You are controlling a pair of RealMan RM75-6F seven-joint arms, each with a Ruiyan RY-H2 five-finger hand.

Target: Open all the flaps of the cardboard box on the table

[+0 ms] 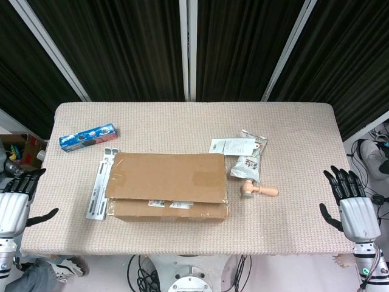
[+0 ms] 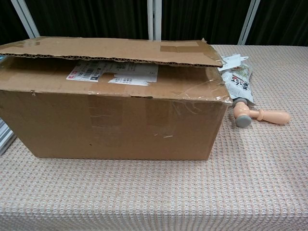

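My left hand (image 1: 13, 204) hangs off the left edge of the beige woven-cloth table (image 1: 292, 213), fingers spread, grasping nothing, well apart from the box. Only the head view shows it.

Near the table's far left corner lies a blue snack packet (image 1: 89, 136). Nearer to me, a white metal bracket (image 1: 101, 184) lies lengthwise, just beside the left side of the box.

The brown cardboard box (image 1: 167, 188) sits near the middle of the table, toward my edge, its long side facing me. In the chest view the top flap (image 2: 110, 50) lies nearly flat over the box, with its front edge slightly raised off the flap beneath; a white printed label (image 2: 113, 73) shows in the gap. Tape strips mark the front wall.

Right of the box: a flat white printed packet (image 1: 231, 146), a white pouch (image 1: 247, 167) with dark print, and a small wooden mallet (image 1: 260, 190) with a grey head, near the box's right end.

My right hand (image 1: 351, 204) hovers at the right edge of the table, fingers apart, empty, well apart from the box.
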